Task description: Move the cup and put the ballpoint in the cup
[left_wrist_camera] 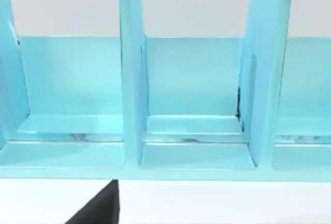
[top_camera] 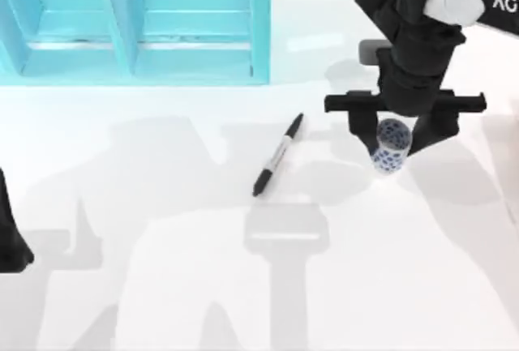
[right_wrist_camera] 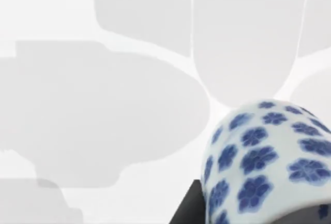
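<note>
White desk (top_camera: 162,286), glossy, lots of soft grey shadows across it. Turquoise rack (top_camera: 138,23) with upright dividers sitting at about 11 o'clock, right up at the far edge. Ballpoint (top_camera: 278,155) lying flat near the middle, slanted, one end toward 1 o'clock and the other toward 7. Cup (top_camera: 391,147) off at 3 o'clock from the ballpoint; can't tell if it's actually resting on the desk or lifted.

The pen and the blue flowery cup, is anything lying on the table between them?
No. In the top view, only bare white table and shadows lie between the ballpoint and the cup, held by the right gripper.
</note>
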`<action>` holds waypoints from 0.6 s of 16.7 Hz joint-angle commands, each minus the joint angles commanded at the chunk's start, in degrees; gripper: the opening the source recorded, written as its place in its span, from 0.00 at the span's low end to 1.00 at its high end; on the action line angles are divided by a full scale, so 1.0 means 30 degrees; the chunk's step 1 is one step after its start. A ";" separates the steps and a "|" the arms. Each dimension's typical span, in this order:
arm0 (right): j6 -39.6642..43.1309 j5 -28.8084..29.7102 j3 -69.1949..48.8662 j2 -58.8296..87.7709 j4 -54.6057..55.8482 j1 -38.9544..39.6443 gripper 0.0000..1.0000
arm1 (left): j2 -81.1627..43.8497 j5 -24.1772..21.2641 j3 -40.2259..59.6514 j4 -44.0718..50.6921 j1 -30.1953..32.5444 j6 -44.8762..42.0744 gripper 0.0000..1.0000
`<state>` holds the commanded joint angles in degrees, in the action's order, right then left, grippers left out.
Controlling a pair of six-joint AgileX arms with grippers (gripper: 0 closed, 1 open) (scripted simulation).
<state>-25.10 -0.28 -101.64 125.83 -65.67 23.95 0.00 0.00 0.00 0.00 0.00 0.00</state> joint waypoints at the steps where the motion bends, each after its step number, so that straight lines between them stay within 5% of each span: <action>1: -0.0010 0.0006 0.0141 0.0075 0.0147 0.0021 0.00 | 0.0000 0.0000 0.0000 0.0000 0.0000 0.0000 1.00; 4: -0.0011 0.0006 0.0146 0.0079 0.0153 0.0022 0.00 | 0.0000 0.0000 0.0000 0.0000 0.0000 0.0000 1.00; 10: -0.0011 0.0006 0.0146 0.0079 0.0153 0.0022 0.45 | 0.0000 0.0000 0.0000 0.0000 0.0000 0.0000 1.00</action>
<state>-25.13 -0.26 -101.20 126.07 -65.22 24.02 0.00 0.00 0.00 0.00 0.00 0.00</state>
